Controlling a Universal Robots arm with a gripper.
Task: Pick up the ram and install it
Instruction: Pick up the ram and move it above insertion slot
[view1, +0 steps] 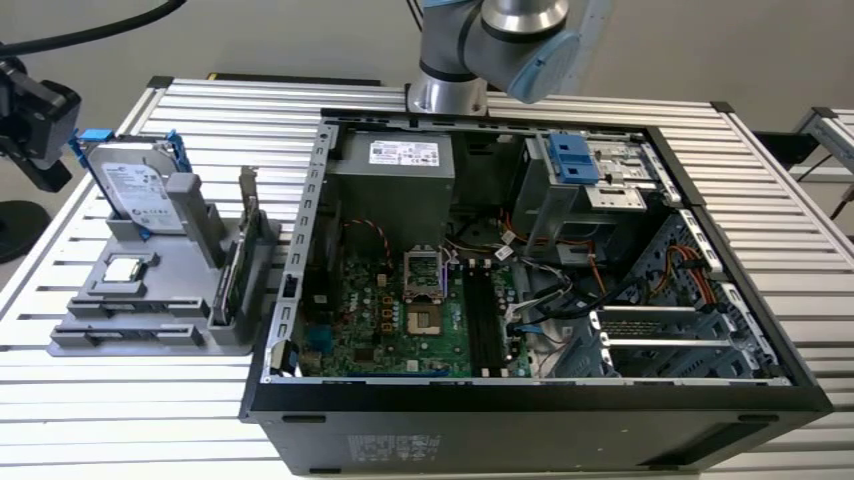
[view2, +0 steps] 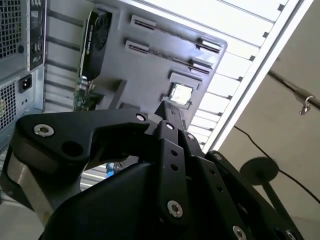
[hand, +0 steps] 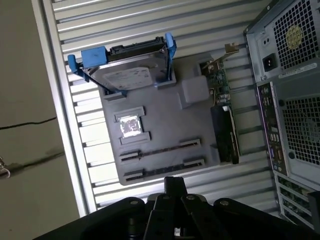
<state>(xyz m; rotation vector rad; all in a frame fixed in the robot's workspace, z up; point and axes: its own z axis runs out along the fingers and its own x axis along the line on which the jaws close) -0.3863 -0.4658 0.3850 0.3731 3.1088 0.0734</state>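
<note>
In both wrist views my gripper (view2: 170, 111) (hand: 175, 184) hangs high over the grey holder tray (hand: 165, 120) (view1: 94, 335), above its end with the slotted holders. The fingers look pressed together with nothing visible between them. Two pairs of slotted holders (hand: 192, 144) (view2: 142, 22) sit on that end of the tray, with a thin dark line running between each pair. I cannot make out the ram there. The motherboard's long black slots (view1: 487, 322) lie inside the open computer case (view1: 534, 395). My arm (view1: 507, 40) rises out of the top of the exterior view.
The tray also holds a hard drive with blue brackets (hand: 127, 75) (view1: 134, 185), a small square silver chip (hand: 129, 125) (view1: 124, 268) and an upright card with a metal bracket (hand: 222, 120) (view1: 234, 270). My black gripper hangs at the exterior view's left.
</note>
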